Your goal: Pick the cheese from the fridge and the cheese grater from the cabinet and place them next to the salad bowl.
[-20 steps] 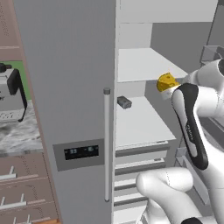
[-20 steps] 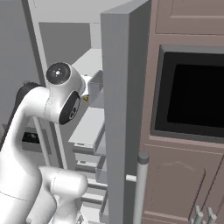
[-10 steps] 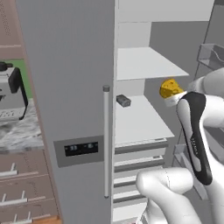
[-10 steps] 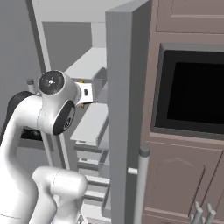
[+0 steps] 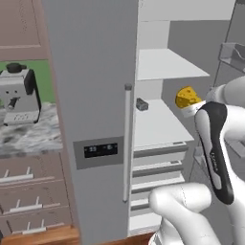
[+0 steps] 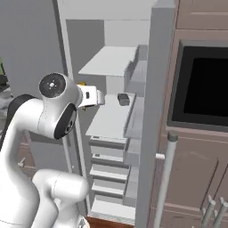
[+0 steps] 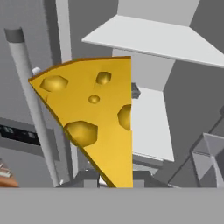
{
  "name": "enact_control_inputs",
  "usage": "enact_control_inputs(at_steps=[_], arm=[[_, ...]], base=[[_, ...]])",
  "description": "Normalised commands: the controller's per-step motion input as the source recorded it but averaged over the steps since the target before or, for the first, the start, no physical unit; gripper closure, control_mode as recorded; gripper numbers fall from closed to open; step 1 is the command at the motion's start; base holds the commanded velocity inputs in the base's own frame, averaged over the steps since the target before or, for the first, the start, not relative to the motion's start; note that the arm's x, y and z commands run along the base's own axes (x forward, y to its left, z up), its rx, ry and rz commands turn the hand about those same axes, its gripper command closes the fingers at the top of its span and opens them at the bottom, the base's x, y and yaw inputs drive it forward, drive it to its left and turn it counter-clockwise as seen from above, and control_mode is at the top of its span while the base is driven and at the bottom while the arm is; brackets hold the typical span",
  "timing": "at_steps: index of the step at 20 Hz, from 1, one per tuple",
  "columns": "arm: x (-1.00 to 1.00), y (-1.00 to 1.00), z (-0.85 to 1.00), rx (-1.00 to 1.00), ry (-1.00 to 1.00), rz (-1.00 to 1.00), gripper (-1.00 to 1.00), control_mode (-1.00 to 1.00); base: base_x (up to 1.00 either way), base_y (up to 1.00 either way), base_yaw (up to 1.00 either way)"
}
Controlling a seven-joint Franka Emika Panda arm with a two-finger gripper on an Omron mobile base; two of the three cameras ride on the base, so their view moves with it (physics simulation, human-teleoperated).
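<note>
The cheese [image 7: 98, 118], a yellow-orange wedge with holes, stands large in the hand view, gripped at its lower tip by my gripper [image 7: 114, 179], which is shut on it. From the left base view the cheese [image 5: 188, 97] hangs in front of the open fridge's middle shelf [image 5: 155, 124], held by the gripper [image 5: 191, 107] at the end of my arm. In the right base view a sliver of cheese [image 6: 82, 83] peeks from behind the hand. The grey fridge [image 5: 91, 95] has its right door [image 6: 156, 111] swung open. The grater, cabinet and salad bowl are out of view.
A small dark grey block [image 5: 141, 104] lies at the back of the middle shelf. The closed fridge door carries a long bar handle [image 5: 127, 143] and a dark panel [image 5: 100, 150]. A coffee machine [image 5: 19, 93] sits on the marble counter at left. A black oven [image 6: 205, 84] stands right of the open door.
The whole picture has shifted in both base views, so the base has moved. The arm has drawn back a little from the shelf with the cheese still in the gripper.
</note>
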Motion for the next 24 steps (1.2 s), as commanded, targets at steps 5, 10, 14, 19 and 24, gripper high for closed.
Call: enact_control_inputs(at_steps=[5,10,14,19,24], arm=[[0.0,0.0,0.0,0.0,0.0,0.0,1.0,1.0],[0.0,0.0,0.0,0.0,0.0,0.0,1.0,1.0],[0.0,0.0,0.0,0.0,0.0,0.0,1.0,1.0],[0.0,0.0,0.0,0.0,0.0,0.0,1.0,1.0],[0.0,0.0,0.0,0.0,0.0,0.0,1.0,1.0]], base=[[-0.31,0.72,0.0],[-0.41,0.7,0.0],[-0.49,0.71,0.0],[-0.47,0.81,0.0],[-0.41,0.92,0.0]])
